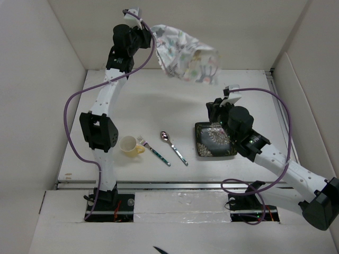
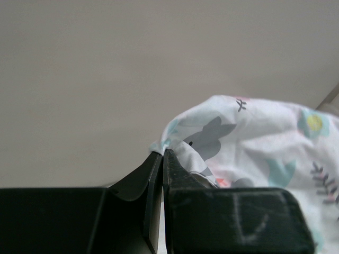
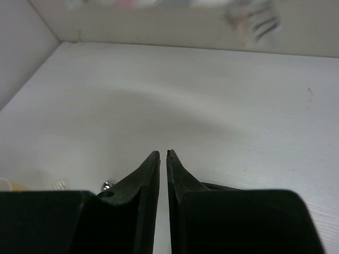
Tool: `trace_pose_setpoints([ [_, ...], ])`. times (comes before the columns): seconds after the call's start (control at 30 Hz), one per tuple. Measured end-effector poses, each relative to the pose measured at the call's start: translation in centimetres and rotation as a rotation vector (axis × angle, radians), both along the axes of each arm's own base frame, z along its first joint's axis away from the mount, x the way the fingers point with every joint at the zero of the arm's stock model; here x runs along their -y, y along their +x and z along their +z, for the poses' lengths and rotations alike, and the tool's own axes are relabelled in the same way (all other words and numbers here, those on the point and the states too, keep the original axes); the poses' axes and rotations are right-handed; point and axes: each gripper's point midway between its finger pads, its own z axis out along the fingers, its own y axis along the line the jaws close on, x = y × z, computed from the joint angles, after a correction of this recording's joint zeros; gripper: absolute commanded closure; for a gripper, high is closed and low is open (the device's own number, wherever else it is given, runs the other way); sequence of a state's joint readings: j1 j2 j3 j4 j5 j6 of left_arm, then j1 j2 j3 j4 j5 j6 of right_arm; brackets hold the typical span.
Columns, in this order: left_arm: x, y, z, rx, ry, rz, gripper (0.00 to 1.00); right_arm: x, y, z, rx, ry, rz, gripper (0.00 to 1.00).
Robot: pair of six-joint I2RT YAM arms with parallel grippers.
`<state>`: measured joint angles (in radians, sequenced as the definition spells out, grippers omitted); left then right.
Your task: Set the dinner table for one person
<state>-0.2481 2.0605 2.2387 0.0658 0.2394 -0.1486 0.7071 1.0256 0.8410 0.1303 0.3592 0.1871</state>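
Note:
My left gripper point(image 1: 150, 33) is raised high at the back and shut on a corner of the floral cloth placemat point(image 1: 186, 54), which hangs in the air, bunched, to its right. In the left wrist view the cloth point(image 2: 254, 143) is pinched at the fingertips of that gripper point(image 2: 161, 152). My right gripper point(image 1: 216, 109) is shut and empty, high in the air, seen from above near the far edge of a dark patterned square plate point(image 1: 214, 140) on the white dinner table point(image 1: 159, 106). In the right wrist view this gripper point(image 3: 163, 153) points across bare tabletop point(image 3: 212, 95).
A yellow cup point(image 1: 130, 145), a fork point(image 1: 153, 150) and a spoon point(image 1: 174, 147) lie in a row left of the plate, near the front edge. White walls enclose the table at left, back and right. The hanging cloth shows blurred at the top of the right wrist view point(image 3: 254, 21).

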Motion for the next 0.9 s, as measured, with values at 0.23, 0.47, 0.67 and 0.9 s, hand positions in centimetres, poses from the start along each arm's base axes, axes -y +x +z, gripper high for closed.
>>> trace_pose_setpoints([
  [0.23, 3.7, 1.6, -10.9, -0.194, 0.052, -0.061, 1.0, 2.9, 3.8, -4.5, -0.106, -0.021, -0.103, 0.82],
  [0.47, 6.7, 2.3, -17.4, -0.324, 0.026, -0.096, 1.0, -0.4, 4.9, -10.6, -0.243, -0.061, 0.005, 0.62],
  [0.67, 6.1, 2.4, -17.2, -0.364, -0.048, -0.074, 1.0, -5.1, 4.3, -14.0, -0.311, -0.109, 0.117, 0.41],
  [0.9, 4.9, 0.7, -9.6, -0.274, -0.136, -0.051, 1.0, -6.7, 4.9, -12.7, -0.29, -0.098, 0.145, 0.23],
])
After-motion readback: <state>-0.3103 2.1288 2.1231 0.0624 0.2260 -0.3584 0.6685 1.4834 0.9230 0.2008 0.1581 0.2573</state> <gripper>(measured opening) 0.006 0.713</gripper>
